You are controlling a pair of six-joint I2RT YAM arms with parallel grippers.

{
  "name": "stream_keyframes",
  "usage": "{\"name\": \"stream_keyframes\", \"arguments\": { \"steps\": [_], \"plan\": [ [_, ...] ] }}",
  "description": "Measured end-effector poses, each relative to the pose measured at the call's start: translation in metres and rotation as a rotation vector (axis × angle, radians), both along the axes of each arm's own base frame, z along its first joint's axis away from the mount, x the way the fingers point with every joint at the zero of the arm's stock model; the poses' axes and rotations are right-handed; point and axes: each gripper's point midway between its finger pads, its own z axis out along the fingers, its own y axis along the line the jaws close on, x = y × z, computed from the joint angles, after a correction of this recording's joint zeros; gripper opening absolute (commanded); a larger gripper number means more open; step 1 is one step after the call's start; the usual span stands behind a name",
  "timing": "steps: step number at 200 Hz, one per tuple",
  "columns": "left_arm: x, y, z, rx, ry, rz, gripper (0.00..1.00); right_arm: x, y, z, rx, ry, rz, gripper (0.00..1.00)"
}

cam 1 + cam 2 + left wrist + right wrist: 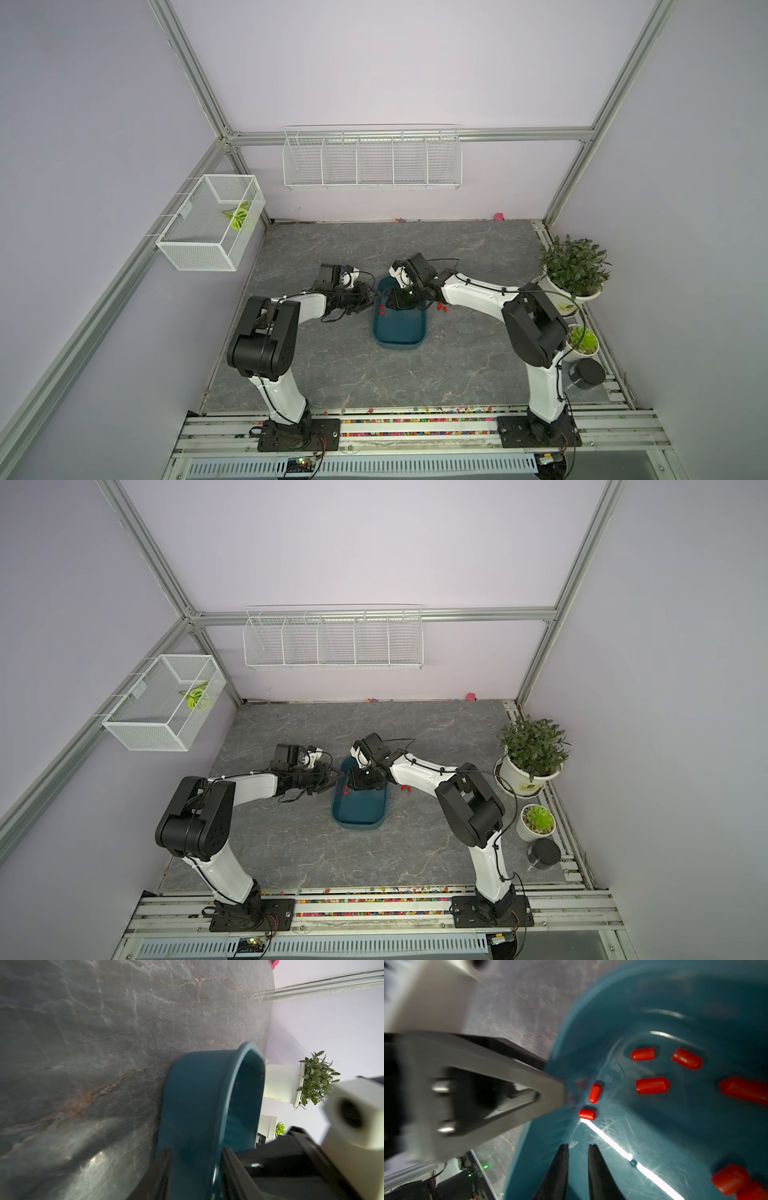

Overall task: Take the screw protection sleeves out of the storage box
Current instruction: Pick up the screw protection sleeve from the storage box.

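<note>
On the far left, a white mesh basket hangs from the frame with a green leaf inside. Next comes the left gripper. In its wrist view the two fingers stand either side of the teal wall of the storage box and clamp it, and the picture's edge cuts off their roots.

The box sits mid-table. At its far end lie the screw protection sleeves, short red caps. Several show in the right wrist view, some cut off at the border, with faint red smears on the wall that are hard to make out.

The right gripper hangs over the box floor, its tips slightly apart with nothing between them. In both top views it is too dark to read. Further sleeves lie on the table just right of the box.

At the far right, the pot of the large plant bears a green label too small to read. Pale lettering on a dark device is blurred.
</note>
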Motion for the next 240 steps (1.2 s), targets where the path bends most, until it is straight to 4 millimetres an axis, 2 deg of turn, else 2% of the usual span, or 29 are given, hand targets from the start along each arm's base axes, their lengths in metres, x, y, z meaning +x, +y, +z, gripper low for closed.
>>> {"name": "stream_keyframes", "arguments": {
  "steps": [30,74,132,195,240],
  "plan": [
    [0.001,0.000,0.001,-0.003,-0.004,0.003,0.44,-0.002,-0.002,-0.018,-0.025,0.028,0.001,0.28],
    [0.001,0.000,0.001,-0.004,-0.003,0.002,0.44,0.003,0.005,-0.014,-0.005,0.019,0.007,0.28],
    [0.001,0.000,0.001,-0.006,-0.003,0.000,0.44,0.007,0.011,-0.026,-0.009,0.031,0.013,0.28],
    [0.000,0.000,0.002,-0.009,-0.002,-0.002,0.44,0.014,0.017,-0.022,0.001,0.016,0.017,0.28],
    [0.000,-0.001,0.002,-0.010,-0.001,-0.004,0.44,0.015,0.022,-0.028,-0.009,0.019,0.027,0.28]
  ]
}}
